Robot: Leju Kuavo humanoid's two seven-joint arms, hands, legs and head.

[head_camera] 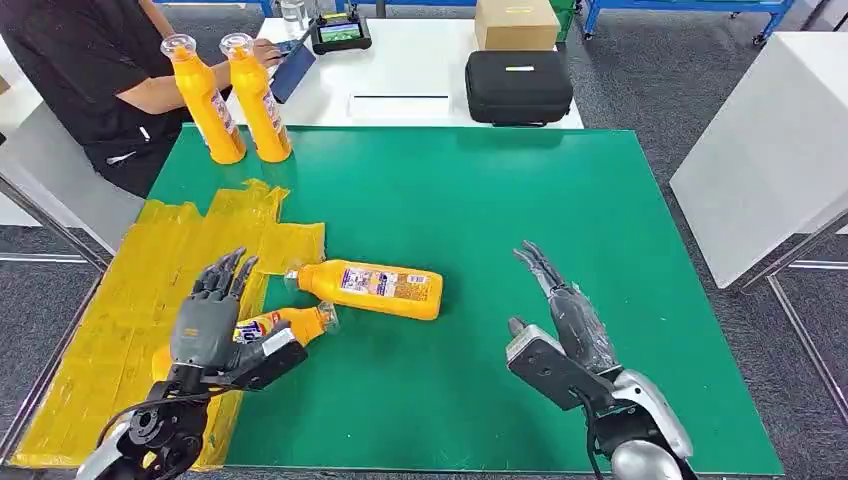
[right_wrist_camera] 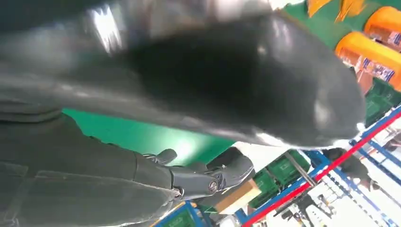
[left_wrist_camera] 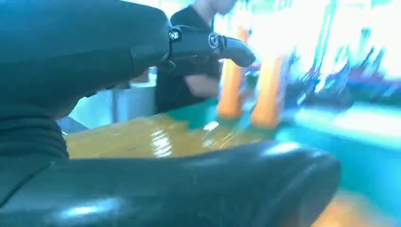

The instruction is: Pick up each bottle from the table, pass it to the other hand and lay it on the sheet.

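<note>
my left hand [head_camera: 208,318] hovers above a lying bottle [head_camera: 290,325] at the yellow sheet's [head_camera: 120,310] edge, fingers spread, gripping nothing. my right hand [head_camera: 565,320] is spread too, empty. a second bottle [head_camera: 375,288] lies just beyond the sheet; two upright bottles [head_camera: 232,100] stand at its far end. judged rigid, glossy plastic, likely slippery and prone to roll; best gripped mid-body across the label.
</note>
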